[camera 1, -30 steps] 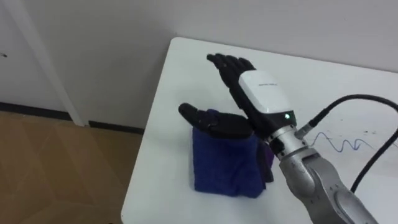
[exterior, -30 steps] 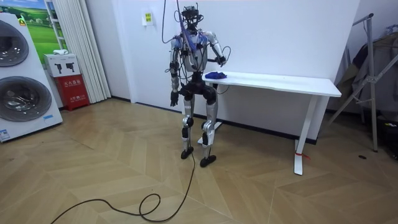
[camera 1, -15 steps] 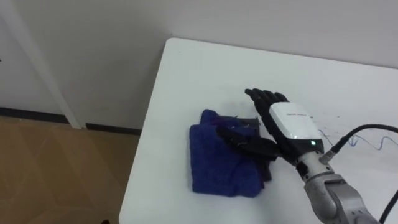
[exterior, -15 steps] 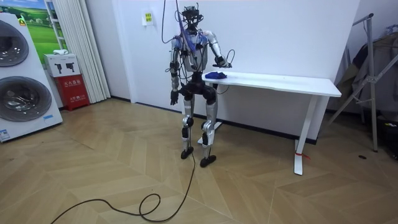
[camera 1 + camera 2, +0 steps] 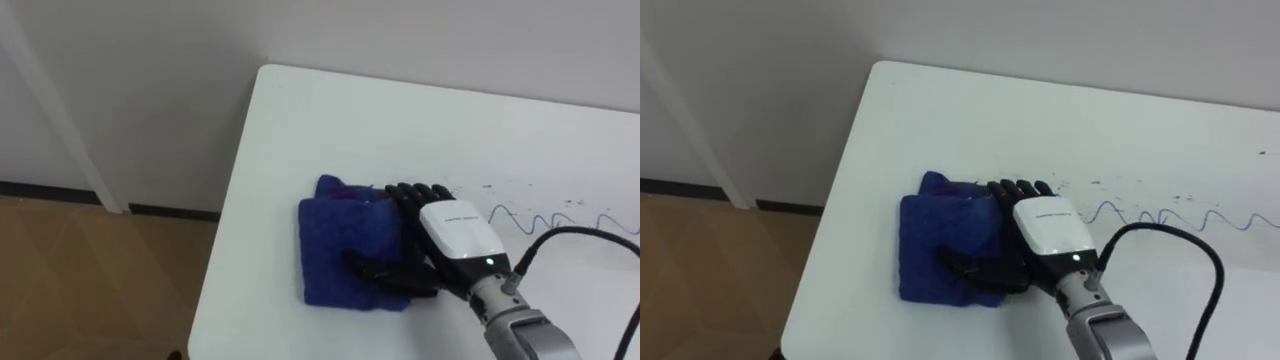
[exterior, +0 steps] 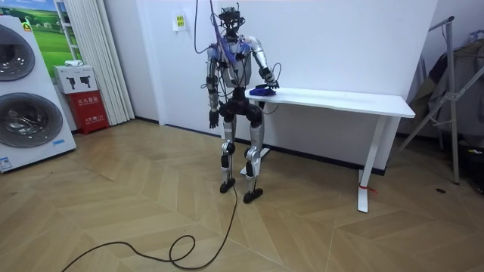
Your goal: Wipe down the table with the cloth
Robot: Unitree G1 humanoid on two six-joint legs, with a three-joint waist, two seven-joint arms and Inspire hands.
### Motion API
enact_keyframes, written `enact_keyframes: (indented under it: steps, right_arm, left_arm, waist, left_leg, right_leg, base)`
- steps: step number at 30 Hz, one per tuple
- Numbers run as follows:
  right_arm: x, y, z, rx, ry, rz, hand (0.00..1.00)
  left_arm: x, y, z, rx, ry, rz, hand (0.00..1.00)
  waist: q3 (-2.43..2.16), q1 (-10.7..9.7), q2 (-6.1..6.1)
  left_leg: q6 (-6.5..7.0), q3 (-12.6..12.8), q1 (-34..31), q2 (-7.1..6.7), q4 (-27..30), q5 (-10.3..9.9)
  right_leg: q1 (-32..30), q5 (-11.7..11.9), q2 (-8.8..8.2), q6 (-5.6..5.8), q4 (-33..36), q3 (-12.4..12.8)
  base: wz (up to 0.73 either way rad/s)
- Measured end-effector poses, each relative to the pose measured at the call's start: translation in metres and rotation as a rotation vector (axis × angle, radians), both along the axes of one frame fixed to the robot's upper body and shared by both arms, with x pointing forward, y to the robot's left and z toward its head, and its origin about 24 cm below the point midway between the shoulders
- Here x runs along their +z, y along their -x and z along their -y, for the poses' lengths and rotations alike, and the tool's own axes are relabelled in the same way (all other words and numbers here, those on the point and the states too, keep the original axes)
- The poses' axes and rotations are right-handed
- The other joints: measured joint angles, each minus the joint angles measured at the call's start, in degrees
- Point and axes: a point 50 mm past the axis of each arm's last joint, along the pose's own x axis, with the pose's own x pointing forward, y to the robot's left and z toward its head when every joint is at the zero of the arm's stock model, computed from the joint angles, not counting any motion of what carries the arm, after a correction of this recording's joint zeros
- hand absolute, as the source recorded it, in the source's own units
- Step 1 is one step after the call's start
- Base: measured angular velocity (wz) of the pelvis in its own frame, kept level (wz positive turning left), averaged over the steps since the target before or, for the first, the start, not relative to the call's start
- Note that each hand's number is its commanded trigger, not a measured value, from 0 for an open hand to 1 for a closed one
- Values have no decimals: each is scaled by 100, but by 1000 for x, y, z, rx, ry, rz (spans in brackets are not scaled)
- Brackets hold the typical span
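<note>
Cloth (image 5: 340, 250): lying bunched near the left end of the table (image 5: 400, 110), being pressed down by right hand (image 5: 455, 232), fingers straight and spread, not gripping. Wiping seemingly only beginning, with blue scribbles (image 5: 545, 217) just beyond awaiting the cloth. Leaving left hand (image 6: 214, 119) hanging alongside.

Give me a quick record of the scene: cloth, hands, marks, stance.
cloth: blue, folded, lying near the table's left end
right hand: flat on the cloth, fingers straight
left hand: hanging at the robot's side
marks: blue squiggle right of the cloth, unwiped
stance: upright at the table's end
</note>
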Motion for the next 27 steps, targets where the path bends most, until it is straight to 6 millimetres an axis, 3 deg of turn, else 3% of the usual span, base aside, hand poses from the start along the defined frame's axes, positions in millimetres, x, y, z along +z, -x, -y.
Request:
enact_keyframes:
  steps: [13,19,24,25,26,27]
  right_arm:
    - [-5,7,-17,63,-21,1,0]
    - [17,2,-33,132,-81,95,0]
    - [18,-1,-41,153,-103,98,0]
    - [13,-1,-42,145,-94,65,12]
    - [6,-1,-41,133,-91,19,35]
    - [1,-1,-40,126,-90,-10,52]
  left_arm:
    - [0,-3,6,-61,-11,14,0]
    - [0,-5,6,-76,-11,26,0]
    - [-1,-2,6,-66,6,11,0]
    - [-2,0,7,-64,10,1,0]
    - [-2,1,7,-62,14,-10,0]
    - [-2,1,7,-61,13,-16,0]
  waist:
    - [6,146,3]
    - [18,169,21]
    - [26,176,29]
    - [27,173,28]
    - [31,164,25]
    - [34,153,19]
  left_leg:
    - [2,-10,23,0,-39,2]
    - [1,-30,23,2,-48,3]
    - [1,-66,31,-3,-52,3]
    - [1,-69,30,-1,-51,3]
    - [1,-86,24,-1,-50,3]
    - [2,-102,19,-2,-49,4]
  right_leg:
    - [-1,0,2,0,-12,-37]
    - [-3,0,2,0,-27,-60]
    - [20,0,-2,0,-23,-78]
    - [18,0,-2,0,-24,-79]
    - [16,0,-5,0,-25,-80]
    - [14,0,-8,0,-24,-80]
  base:
    - [0]
    - [1]
    - [4]
    - [0]
    - [5]
    - [8]
